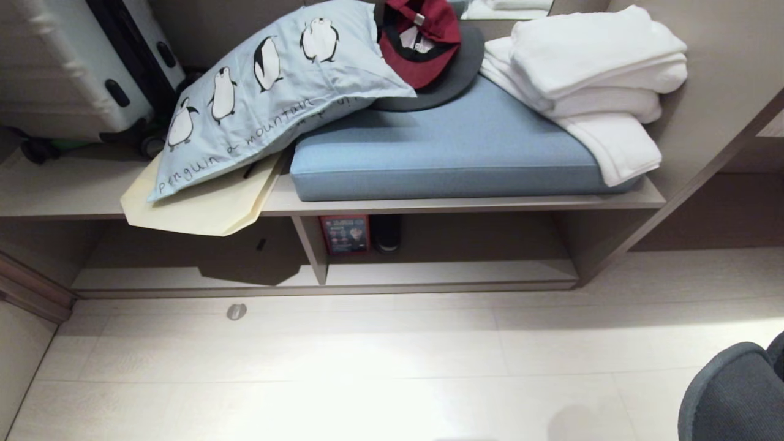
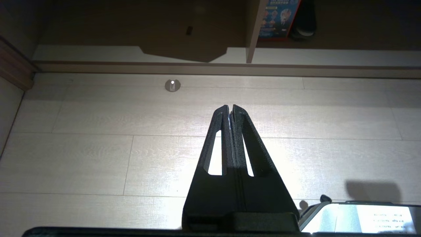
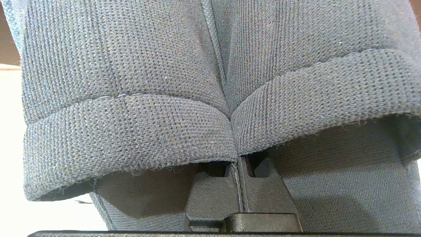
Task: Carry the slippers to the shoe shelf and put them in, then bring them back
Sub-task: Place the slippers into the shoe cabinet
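Charcoal knit fills the right wrist view: the slippers (image 3: 210, 98) sit pressed side by side, their cuffs meeting at a centre seam, and the right pincer (image 3: 239, 171) is clamped on them, its two fingers drawn together where the inner edges of the pair meet; how much fabric lies between the pads is hidden by the cuffs, so the bite probably takes both inner walls, though that cannot be told for sure. From the head view only a rounded grey toe of the pair shows, low at the right corner (image 1: 735, 392), held above the pale plank floor (image 1: 367, 367) and well apart from the shoe shelf (image 1: 441, 272); that cubby stands across the floor ahead, with a light bottom plank, a slanted divider (image 1: 311, 248), a red printed card (image 1: 345, 234) leaning just beside the divider and a dark shoe (image 1: 387, 234) next to the card. On the board above lie a blue cushion (image 1: 447, 153), a penguin pillow (image 1: 269, 92), a red cap (image 1: 422, 43), folded white towels (image 1: 594, 67) and a cream folder (image 1: 202, 205) that overhangs the edge; a pale suitcase (image 1: 67, 67) stands at the far left. Left pincer (image 2: 230, 110) hangs over bare floor with its fingers together, holding nothing; a small round metal stud (image 2: 172, 85) sits in the floor ahead of it.
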{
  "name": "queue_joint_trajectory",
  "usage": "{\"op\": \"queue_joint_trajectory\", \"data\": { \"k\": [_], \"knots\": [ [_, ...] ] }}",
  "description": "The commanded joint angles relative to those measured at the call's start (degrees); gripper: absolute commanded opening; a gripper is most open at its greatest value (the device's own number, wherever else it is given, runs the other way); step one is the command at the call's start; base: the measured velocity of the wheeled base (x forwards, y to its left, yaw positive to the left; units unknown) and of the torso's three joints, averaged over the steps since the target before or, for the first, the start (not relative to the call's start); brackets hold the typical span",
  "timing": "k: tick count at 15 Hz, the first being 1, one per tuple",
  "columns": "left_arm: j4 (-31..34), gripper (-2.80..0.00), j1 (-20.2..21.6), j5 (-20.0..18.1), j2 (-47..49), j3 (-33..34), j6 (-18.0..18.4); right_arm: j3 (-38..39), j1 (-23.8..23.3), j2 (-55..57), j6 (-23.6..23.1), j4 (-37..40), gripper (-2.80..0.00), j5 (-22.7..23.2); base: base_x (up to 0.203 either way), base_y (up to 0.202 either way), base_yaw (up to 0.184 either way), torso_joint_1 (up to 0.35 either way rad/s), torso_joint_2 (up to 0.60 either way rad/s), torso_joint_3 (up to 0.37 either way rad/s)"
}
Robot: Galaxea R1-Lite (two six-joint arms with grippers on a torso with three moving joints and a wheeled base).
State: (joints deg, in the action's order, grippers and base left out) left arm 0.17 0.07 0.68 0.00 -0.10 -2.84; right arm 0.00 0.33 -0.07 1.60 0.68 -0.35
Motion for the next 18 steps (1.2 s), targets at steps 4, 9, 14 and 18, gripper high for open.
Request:
{"op": "queue_joint_trajectory", "data": {
  "k": [4, 9, 14, 18],
  "knots": [
    [0.01, -2.8, 0.01, 0.02, 0.0, 0.01, -0.06, 0.0, 0.02, 0.07, -0.01, 0.02, -2.8, 0.0, 0.0, 0.0, 0.0, -0.001, 0.0, -0.198],
    [-0.08, -2.8, 0.01, 0.02, 0.0, 0.01, -0.06, 0.0, 0.02, 0.07, 0.07, 0.02, -2.8, 0.0, 0.0, 0.0, 0.0, 0.004, 0.0, -0.198],
    [0.01, -2.8, 0.01, 0.02, 0.09, 0.01, -0.06, 0.0, 0.02, 0.07, -0.01, 0.02, -2.8, 0.0, 0.0, 0.0, 0.0, 0.006, 0.0, -0.196],
    [0.01, -2.8, 0.01, 0.02, 0.07, 0.01, -0.06, 0.0, 0.02, 0.07, -0.01, 0.02, -2.8, 0.0, 0.0, 0.0, 0.0, 0.001, 0.0, -0.199]
  ]
}}
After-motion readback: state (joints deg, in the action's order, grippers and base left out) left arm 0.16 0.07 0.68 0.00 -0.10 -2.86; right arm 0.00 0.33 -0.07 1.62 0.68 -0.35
